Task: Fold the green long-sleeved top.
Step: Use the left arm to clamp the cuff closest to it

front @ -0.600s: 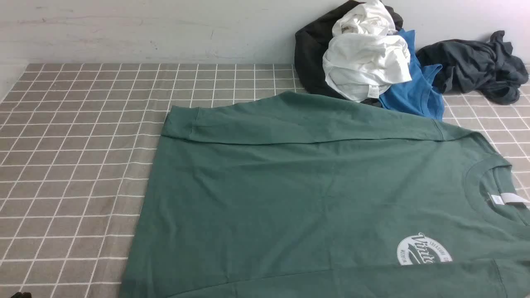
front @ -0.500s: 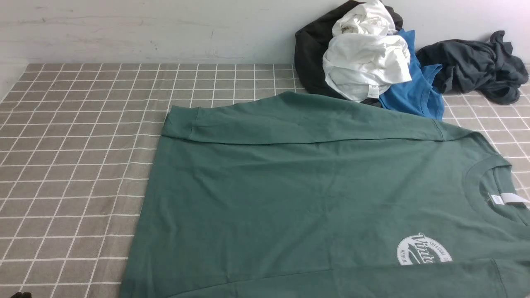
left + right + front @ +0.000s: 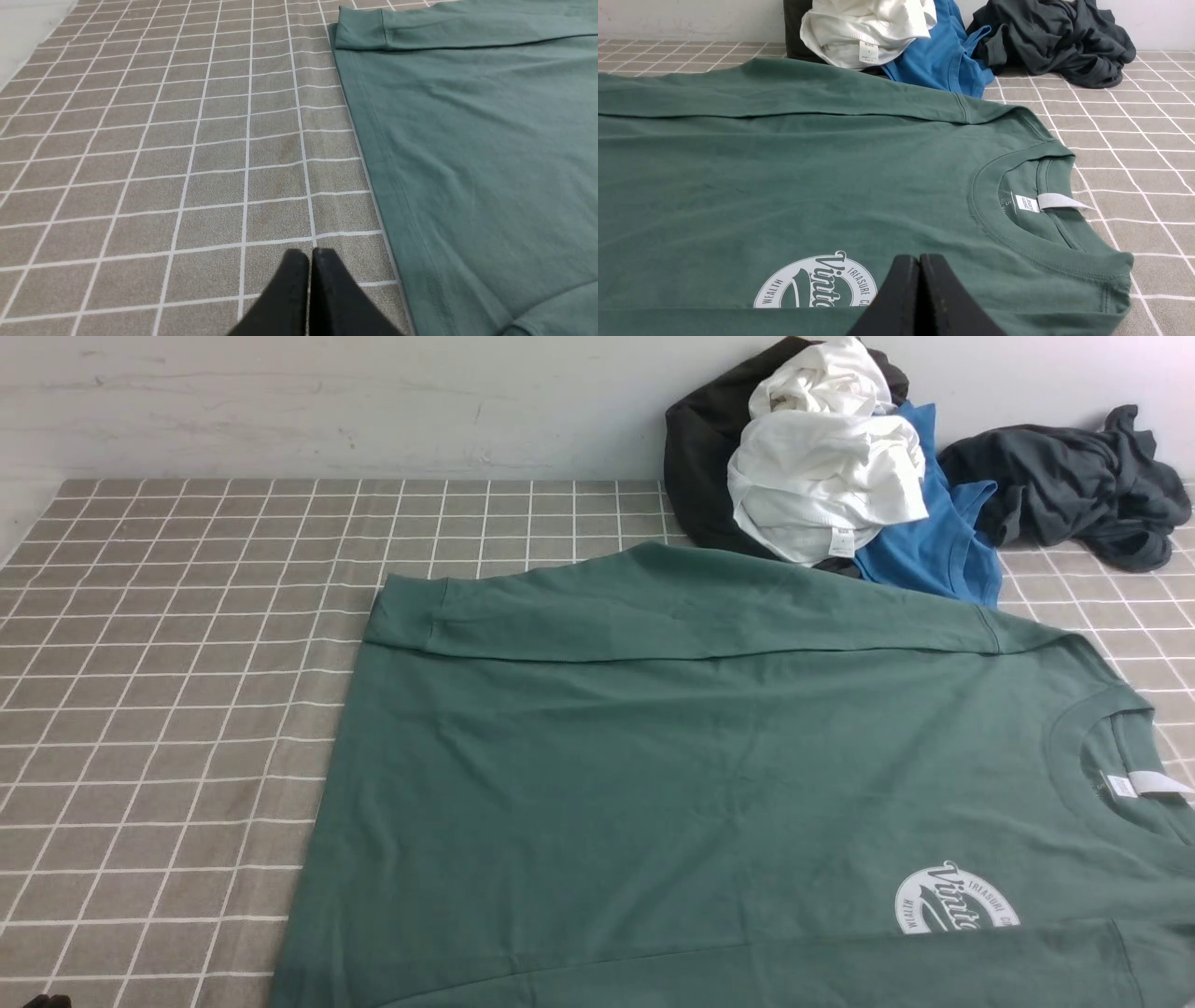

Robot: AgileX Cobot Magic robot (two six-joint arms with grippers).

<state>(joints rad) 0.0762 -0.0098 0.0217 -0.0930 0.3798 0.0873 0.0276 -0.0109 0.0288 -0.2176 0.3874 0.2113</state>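
Right gripper point(image 3: 919, 259) closed; top point(image 3: 784, 163) logo point(image 3: 794, 288): WEALTH, TREASURE.

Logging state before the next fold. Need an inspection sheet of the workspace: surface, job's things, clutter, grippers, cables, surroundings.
Surface: gridded tablecloth, grey with white lines, lying flat.
Job's things: green long-sleeved top spread front up, neck toward the robot's right. The far sleeve is folded in across the body, and another layer covers the lower part of the logo.
Clutter: a pile by the wall, with a white garment on a black garment and a blue shirt beside them. A dark grey garment lies further right.
Grippers: left gripper has its jaws shut and empty, off the top's hem. Right gripper has its jaws shut and empty, near the logo.
Cables: nothing seen.
Surroundings: pale wall behind the table.
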